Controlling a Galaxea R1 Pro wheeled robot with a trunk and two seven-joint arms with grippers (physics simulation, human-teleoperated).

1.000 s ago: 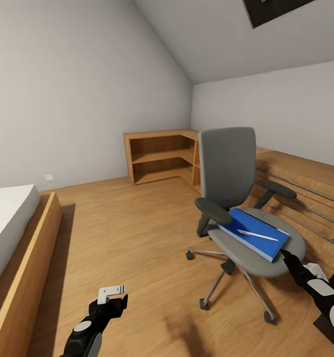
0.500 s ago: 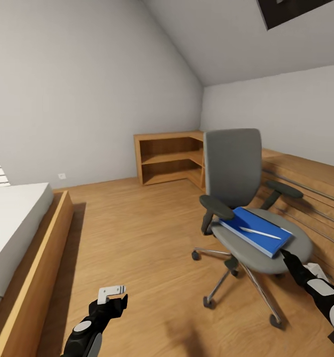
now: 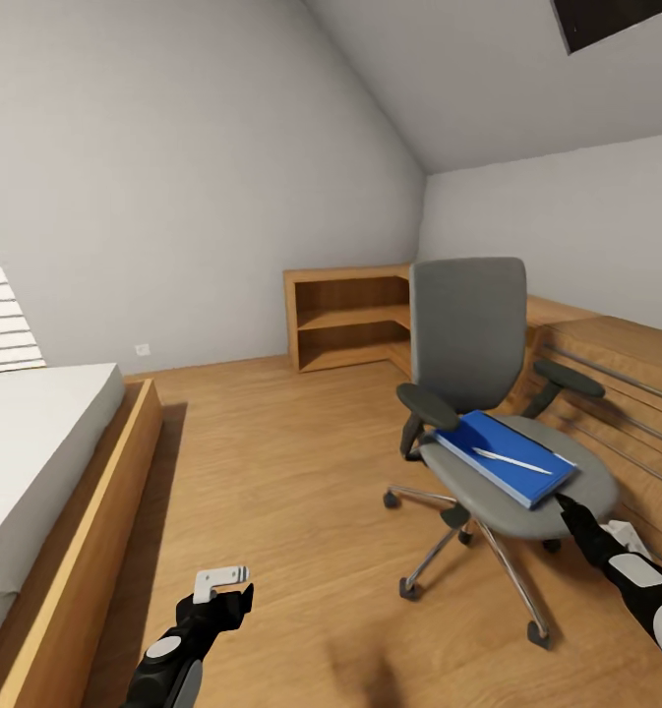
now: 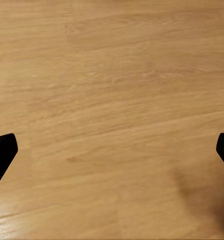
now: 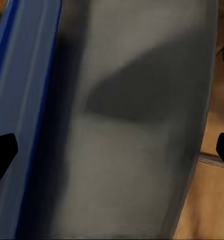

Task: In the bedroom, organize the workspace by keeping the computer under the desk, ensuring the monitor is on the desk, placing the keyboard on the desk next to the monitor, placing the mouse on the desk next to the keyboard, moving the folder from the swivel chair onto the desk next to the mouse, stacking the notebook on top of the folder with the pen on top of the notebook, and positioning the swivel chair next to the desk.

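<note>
Sitting on the chair (image 3: 488,393) seat is the blue folder (image 3: 508,457), with the white pen (image 3: 511,460) lying on top. We see our right tool (image 3: 567,506) spread wide by the seat's front edge, close to the folder. Our left tool (image 3: 222,582) hangs wide over the wood floor (image 3: 291,472), holding nothing.
</note>
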